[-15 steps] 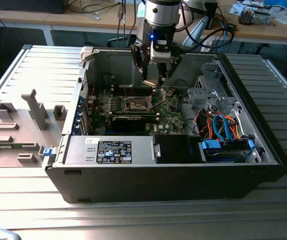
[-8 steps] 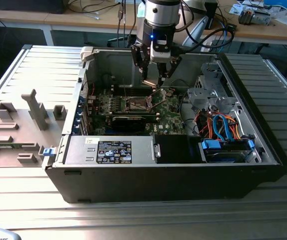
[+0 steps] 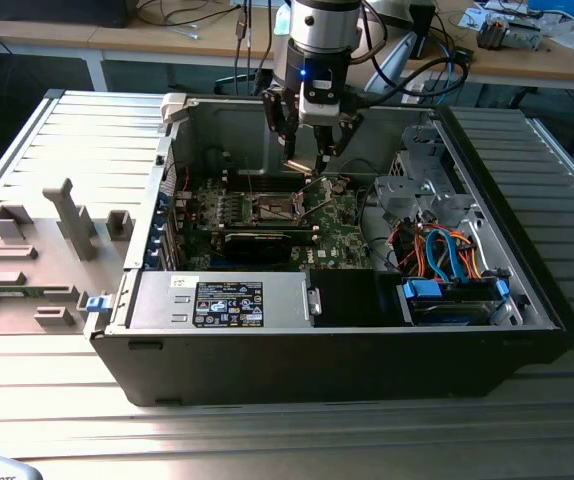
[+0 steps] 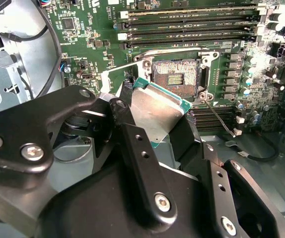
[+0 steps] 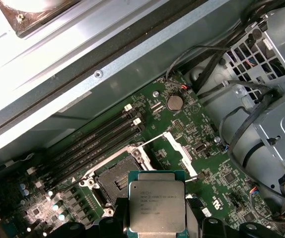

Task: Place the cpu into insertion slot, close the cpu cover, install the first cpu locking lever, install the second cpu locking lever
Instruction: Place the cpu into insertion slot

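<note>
**Cpu clamped in my jaws, socket just ahead and lower**

My gripper (image 3: 307,162) is clenched on the cpu (image 4: 158,115), one finger on each of two opposite edges, with the metal top showing in both wrist views. The chip hangs in the air, touching nothing else. Just past its leading edge and below it lies the insertion slot (image 5: 115,183), dark centre bare, on the green motherboard (image 4: 83,29). In the exterior view the slot sits beneath my fingertips and slightly toward that view's left. Beside the slot, the cpu cover (image 5: 184,152) is swung open, off the socket. Beyond run the long black memory slots (image 4: 192,24).
</note>
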Robot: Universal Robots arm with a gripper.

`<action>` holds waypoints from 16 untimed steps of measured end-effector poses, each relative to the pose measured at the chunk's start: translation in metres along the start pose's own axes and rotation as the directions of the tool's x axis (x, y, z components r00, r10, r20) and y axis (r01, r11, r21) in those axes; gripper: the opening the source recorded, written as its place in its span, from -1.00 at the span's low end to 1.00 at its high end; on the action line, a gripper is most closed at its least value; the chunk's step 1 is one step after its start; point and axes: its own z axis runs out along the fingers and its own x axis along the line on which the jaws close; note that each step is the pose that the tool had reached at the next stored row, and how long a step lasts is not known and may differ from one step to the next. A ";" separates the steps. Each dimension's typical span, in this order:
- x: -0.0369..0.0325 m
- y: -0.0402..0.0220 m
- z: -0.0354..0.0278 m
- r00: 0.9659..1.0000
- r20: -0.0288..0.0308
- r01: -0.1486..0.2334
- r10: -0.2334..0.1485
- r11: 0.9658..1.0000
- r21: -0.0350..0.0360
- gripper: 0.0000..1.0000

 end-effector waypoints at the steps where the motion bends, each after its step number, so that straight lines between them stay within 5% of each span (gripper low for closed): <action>1: 0.0000 0.0000 0.0000 1.000 0.000 -0.001 0.001 1.000 0.000 0.08; 16: 0.0000 0.0000 0.0000 1.000 0.000 -0.015 0.015 1.000 0.000 0.08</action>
